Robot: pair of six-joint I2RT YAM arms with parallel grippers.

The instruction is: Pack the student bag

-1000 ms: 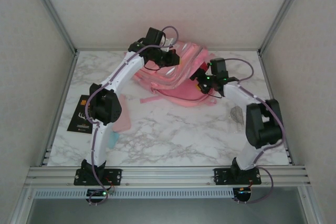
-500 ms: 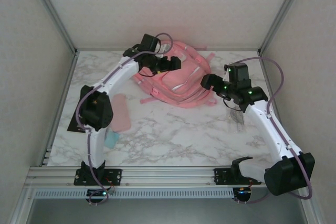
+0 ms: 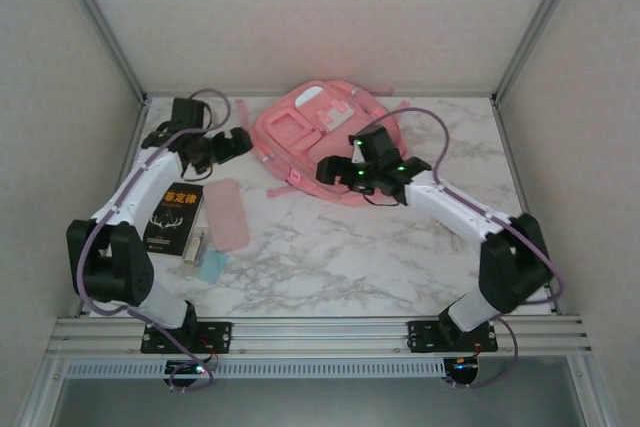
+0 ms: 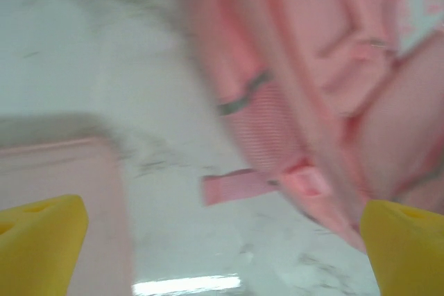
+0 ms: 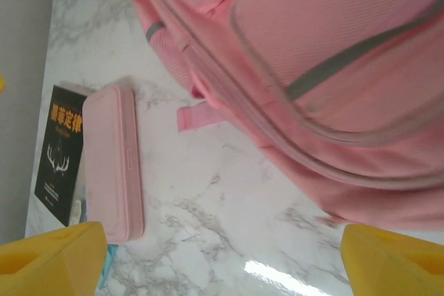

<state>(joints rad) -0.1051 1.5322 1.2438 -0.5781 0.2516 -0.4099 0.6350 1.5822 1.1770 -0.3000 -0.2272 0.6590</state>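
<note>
Bag [image 3: 300, 132] is all pink with grey zip lines and a white patch. Pouch [image 3: 226, 213] is paler pink, book [image 3: 172, 215] is black with orange lettering and a white antler drawing. Table [image 3: 330, 257] is white marble, grey veins.

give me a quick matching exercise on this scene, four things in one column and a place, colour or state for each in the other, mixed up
1 student bag
2 book
3 pouch
4 left gripper

a black cover
b open, left of the bag
c far middle of the table
d flat, pink, right of the book

Pairs: 1-c, 2-a, 3-d, 4-b
</note>
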